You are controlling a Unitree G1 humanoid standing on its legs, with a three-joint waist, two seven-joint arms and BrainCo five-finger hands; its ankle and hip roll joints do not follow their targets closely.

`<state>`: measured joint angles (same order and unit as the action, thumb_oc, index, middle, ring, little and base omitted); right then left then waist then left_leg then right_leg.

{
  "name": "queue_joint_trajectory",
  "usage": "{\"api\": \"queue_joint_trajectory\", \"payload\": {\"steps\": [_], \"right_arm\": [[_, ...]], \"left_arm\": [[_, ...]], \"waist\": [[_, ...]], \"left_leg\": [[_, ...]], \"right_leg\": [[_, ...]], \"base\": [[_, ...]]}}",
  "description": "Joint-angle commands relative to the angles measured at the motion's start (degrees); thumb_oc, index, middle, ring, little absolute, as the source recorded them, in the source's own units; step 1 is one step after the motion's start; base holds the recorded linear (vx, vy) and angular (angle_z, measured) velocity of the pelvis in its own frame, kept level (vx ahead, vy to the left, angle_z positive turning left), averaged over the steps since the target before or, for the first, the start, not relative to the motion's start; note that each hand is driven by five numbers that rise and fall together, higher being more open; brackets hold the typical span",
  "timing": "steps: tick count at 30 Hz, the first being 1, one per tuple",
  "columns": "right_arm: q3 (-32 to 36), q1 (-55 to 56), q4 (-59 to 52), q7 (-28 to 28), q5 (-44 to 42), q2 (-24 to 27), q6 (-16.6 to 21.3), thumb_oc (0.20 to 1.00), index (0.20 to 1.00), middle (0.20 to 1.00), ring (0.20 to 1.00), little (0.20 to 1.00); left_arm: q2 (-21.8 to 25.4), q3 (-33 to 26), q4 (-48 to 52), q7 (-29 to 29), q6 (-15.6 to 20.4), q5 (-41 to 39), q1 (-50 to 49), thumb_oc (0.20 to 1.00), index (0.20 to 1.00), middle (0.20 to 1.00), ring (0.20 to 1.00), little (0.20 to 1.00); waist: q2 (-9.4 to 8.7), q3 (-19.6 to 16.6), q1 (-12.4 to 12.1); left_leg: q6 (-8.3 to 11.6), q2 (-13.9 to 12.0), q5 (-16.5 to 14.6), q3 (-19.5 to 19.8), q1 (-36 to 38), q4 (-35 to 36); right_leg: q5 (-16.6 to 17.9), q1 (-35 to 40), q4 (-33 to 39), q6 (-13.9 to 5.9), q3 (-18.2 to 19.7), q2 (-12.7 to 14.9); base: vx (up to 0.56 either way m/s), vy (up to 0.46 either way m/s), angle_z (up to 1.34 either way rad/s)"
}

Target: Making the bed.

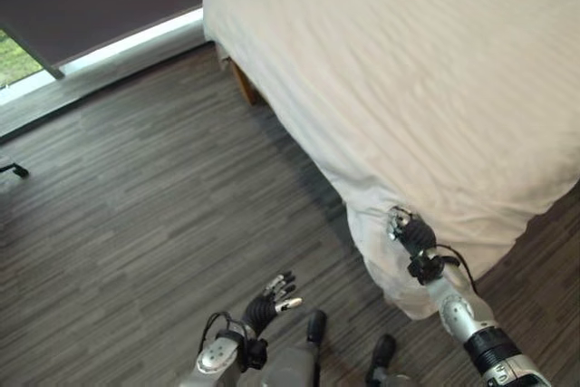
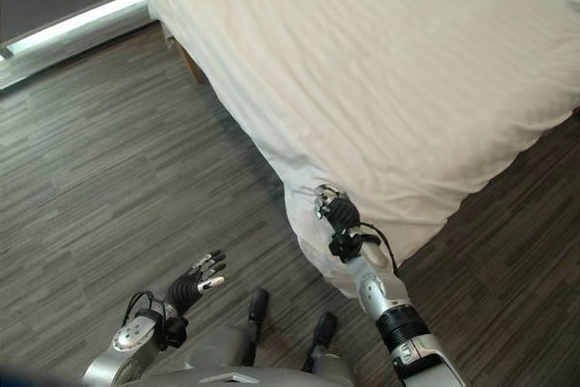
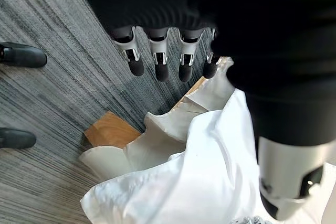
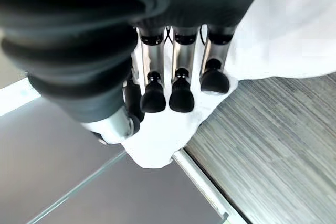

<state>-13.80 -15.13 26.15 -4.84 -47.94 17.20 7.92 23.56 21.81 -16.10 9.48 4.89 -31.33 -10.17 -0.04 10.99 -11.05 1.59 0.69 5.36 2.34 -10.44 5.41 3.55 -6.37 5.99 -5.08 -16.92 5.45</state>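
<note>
A wide bed (image 1: 426, 52) under a white cover (image 2: 390, 70) takes up the upper right. The cover's near corner (image 1: 385, 260) hangs down toward the floor. My right hand (image 1: 410, 235) is at that corner with its fingers (image 4: 181, 90) and thumb pinched on the cloth, and creases run into the grip. My left hand (image 1: 272, 301) hovers low over the floor, left of the corner, with its fingers (image 3: 160, 64) straight and spread and nothing in it. White cloth (image 3: 199, 171) bunches past it in the left wrist view.
Dark wood-plank floor (image 1: 154, 206) lies left of the bed. A window with a bright sill strip (image 1: 118, 47) runs along the far left. A wooden bed leg (image 1: 243, 83) shows under the far corner and another wooden block (image 3: 110, 129) under the near corner.
</note>
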Motion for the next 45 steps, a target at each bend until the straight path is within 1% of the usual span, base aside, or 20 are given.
{"api": "queue_joint_trajectory", "payload": {"steps": [1,6,8,11,13,19,24,26,27,28,31,33,34,35,38,39,40,42,43,45], "right_arm": [[0.4,-6.3,0.2,1.3,-3.7,1.4,4.1,0.2,0.2,0.2,0.2,0.2],[1.7,-12.7,11.9,3.9,-4.3,2.0,3.7,0.2,0.2,0.2,0.2,0.2],[3.8,-15.2,20.3,5.1,-5.3,2.0,3.2,0.2,0.2,0.2,0.2,0.2],[4.2,-15.4,22.2,4.9,-5.2,1.9,2.9,0.2,0.2,0.2,0.2,0.2],[4.4,-14.0,28.9,3.9,-4.1,0.5,1.5,0.2,0.2,0.2,0.2,0.2],[6.0,-8.9,36.1,3.0,-2.8,-1.9,0.3,0.2,0.2,0.2,0.2,0.2],[10.9,-2.3,42.6,3.0,-2.6,-1.8,-0.4,0.2,0.2,0.2,0.2,0.2],[13.1,1.6,44.2,3.0,-0.8,-0.1,-0.8,0.2,0.2,0.2,0.2,0.2],[13.1,1.6,44.1,3.0,-0.8,-0.1,-0.8,0.2,0.2,0.2,0.2,0.2],[15.6,3.6,44.1,3.2,-0.9,1.8,-0.7,0.2,0.2,0.2,0.2,0.2],[17.9,5.3,44.0,3.5,-1.5,3.9,-0.2,0.2,0.2,0.2,0.2,0.2],[22.8,10.1,45.6,3.9,-1.6,7.9,-0.4,0.2,0.2,0.2,0.2,0.2],[22.9,10.1,45.6,3.9,-1.6,7.9,-0.4,0.2,0.2,0.2,0.2,0.2],[26.7,14.7,47.9,4.4,0.2,10.9,-0.8,0.2,0.2,0.2,0.2,0.2],[29.6,18.1,49.0,4.4,1.6,13.3,-1.2,0.2,0.2,0.2,0.2,0.2],[32.5,20.1,48.7,4.8,1.0,14.4,-1.0,0.2,0.2,0.2,0.2,0.2],[38.5,22.3,46.8,5.9,-1.4,16.7,0.8,0.2,0.2,0.2,0.2,0.2],[41.9,21.3,43.3,7.0,-4.7,18.1,3.4,0.2,0.2,0.2,0.2,0.2],[42.0,21.3,43.1,7.1,-4.7,18.1,3.4,0.2,0.2,0.2,0.2,0.2],[43.5,19.2,35.7,7.5,-8.5,17.5,6.6,0.2,0.2,0.2,0.2,0.2]], "left_arm": [[1.8,2.3,1.0,0.8,2.6,-1.8,3.1,1.0,1.0,1.0,1.0,1.0],[2.1,3.7,0.7,-0.2,2.9,-2.9,5.3,1.0,1.0,1.0,1.0,1.0],[2.1,4.0,0.8,-0.9,3.1,-3.7,6.7,1.0,1.0,1.0,1.0,1.0],[1.9,4.0,0.8,-1.1,3.1,-3.6,7.0,1.0,1.0,1.0,1.0,1.0],[0.7,3.4,-0.3,-1.5,3.4,-3.0,7.9,1.0,1.0,1.0,1.0,1.0],[-1.0,3.3,-0.5,-2.1,3.8,-1.8,8.4,1.0,1.0,1.0,1.0,1.0],[-2.0,2.7,0.1,-2.1,3.9,-1.8,8.6,1.0,1.0,1.0,1.0,1.0],[-1.7,1.7,1.2,-1.9,3.9,-2.0,8.3,1.0,1.0,1.0,1.0,1.0],[-1.7,1.7,1.2,-1.9,3.9,-2.0,8.3,1.0,1.0,1.0,1.0,1.0],[-1.3,0.7,1.8,-2.0,4.0,-2.2,8.2,1.0,1.0,1.0,1.0,1.0],[-0.9,-0.1,1.9,-2.1,4.0,-2.2,8.1,1.0,1.0,1.0,1.0,1.0],[0.1,-1.4,2.1,-2.0,3.6,-1.9,7.8,1.0,1.0,1.0,1.0,1.0],[0.1,-1.4,2.1,-2.0,3.6,-1.9,7.8,1.0,1.0,1.0,1.0,1.0],[1.0,-2.4,2.6,-1.1,3.2,-1.7,6.7,1.0,1.0,1.0,1.0,1.0],[1.9,-3.2,3.5,-0.1,2.8,-2.0,5.9,1.0,1.0,1.0,1.0,1.0],[2.1,-3.4,3.5,0.1,2.7,-1.9,5.4,1.0,1.0,1.0,1.0,1.0],[2.4,-4.5,3.0,0.0,2.8,-1.8,5.0,1.0,1.0,1.0,1.0,1.0],[2.1,-4.6,2.3,-0.5,3.3,-1.9,5.1,1.0,1.0,1.0,1.0,1.0],[2.1,-4.5,2.3,-0.5,3.3,-1.9,5.3,1.0,1.0,1.0,1.0,1.0],[1.6,-4.3,2.1,-1.3,3.7,-2.0,5.7,1.0,1.0,1.0,1.0,1.0]], "waist": [[-0.45,1.7,-0.8],[0.28,4.0,-1.6],[1.1,5.8,-2.1],[1.28,6.1,-2.2],[1.86,7.4,-2.3],[2.28,8.6,-1.4],[2.3,9.4,0.5],[1.69,9.6,2.0],[1.69,9.6,2.0],[1.09,9.8,3.1],[0.32,9.6,4.2],[-0.96,9.2,6.0],[-0.97,9.1,6.0],[-1.84,8.6,7.4],[-2.72,7.7,8.6],[-3.11,7.4,9.2],[-3.7,6.7,10.8],[-3.92,6.1,11.4],[-3.93,6.1,11.4],[-4.05,5.7,11.7]], "left_leg": [[0.12,0.9,-0.1,2.6,0.1,-0.4],[0.03,1.5,0.7,3.0,-2.8,-0.4],[0.03,1.7,1.3,3.5,-5.1,-0.4],[0.06,1.8,1.5,3.5,-5.8,-0.4],[0.15,1.8,2.0,3.4,-7.8,-0.4],[0.04,1.9,2.1,3.0,-9.1,-0.4],[-0.1,2.0,1.9,2.0,-9.4,-0.4],[-0.19,2.0,1.7,1.7,-9.6,-0.4],[-0.19,2.0,1.7,1.7,-9.6,-0.4],[-0.19,2.0,1.5,1.2,-9.5,-0.4],[-0.18,1.9,1.4,0.7,-9.4,-0.4],[-0.17,1.6,0.7,-0.1,-8.3,-0.4],[-0.2,1.7,0.9,-0.2,-8.5,-0.4],[-0.18,1.5,0.2,-0.7,-7.6,-0.4],[-0.23,1.5,0.0,-1.1,-7.0,-0.4],[-0.29,1.5,-0.3,-1.4,-6.5,-0.4],[-0.33,1.4,-1.2,-2.3,-5.3,-0.4],[-0.5,1.4,-1.7,-2.7,-4.8,-0.4],[-0.52,1.5,-1.4,-2.7,-5.0,-0.4],[-0.68,1.5,-1.8,-3.4,-4.5,-0.4]], "right_leg": [[0.2,0.4,-1.0,-1.59,2.8,-0.9],[1.3,-2.5,-1.0,-1.68,3.1,-0.6],[2.2,-4.9,-1.0,-1.82,3.2,-0.4],[2.4,-5.7,-1.0,-1.84,3.2,-0.4],[3.1,-7.9,-1.0,-2.04,3.6,-0.2],[3.5,-9.3,-1.0,-2.27,4.2,-0.1],[3.7,-10.0,-1.0,-2.47,4.8,0.0],[4.0,-10.3,-1.0,-2.57,5.3,0.0],[4.0,-10.3,-1.0,-2.57,5.3,0.0],[4.1,-10.4,-1.0,-2.62,5.8,-0.1],[4.2,-10.6,-1.0,-2.65,6.3,-0.2],[4.0,-10.0,-1.0,-2.75,7.1,-0.5],[4.1,-10.2,-1.0,-2.75,7.1,-0.4],[3.8,-9.5,-1.0,-2.75,7.5,-0.7],[3.8,-9.2,-1.0,-2.75,7.8,-0.8],[3.7,-8.9,-1.0,-2.76,8.1,-0.8],[3.3,-8.3,-1.0,-2.9,8.9,-1.1],[3.2,-8.0,-1.0,-3.02,9.5,-1.1],[3.5,-8.2,-1.0,-3.0,9.5,-1.0],[3.5,-8.1,-1.0,-3.07,9.9,-1.0]], "base": [[-0.05,0.033,-0.01],[-0.08,0.039,0.02],[-0.1,0.041,0.0],[-0.03,0.02,0.0],[-0.04,0.054,-0.02],[-0.01,0.043,0.01],[0.0,0.038,-0.04],[0.01,0.025,-0.13],[0.01,0.017,-0.1],[0.0,0.009,-0.1],[0.02,0.011,-0.15],[0.03,0.006,-0.14],[0.03,0.008,-0.16],[0.04,0.006,-0.23],[0.02,0.004,-0.15],[0.07,0.037,-0.12],[0.05,0.042,-0.22],[0.02,0.033,-0.33],[0.0,0.015,-0.35],[-0.02,0.02,-0.24]]}}
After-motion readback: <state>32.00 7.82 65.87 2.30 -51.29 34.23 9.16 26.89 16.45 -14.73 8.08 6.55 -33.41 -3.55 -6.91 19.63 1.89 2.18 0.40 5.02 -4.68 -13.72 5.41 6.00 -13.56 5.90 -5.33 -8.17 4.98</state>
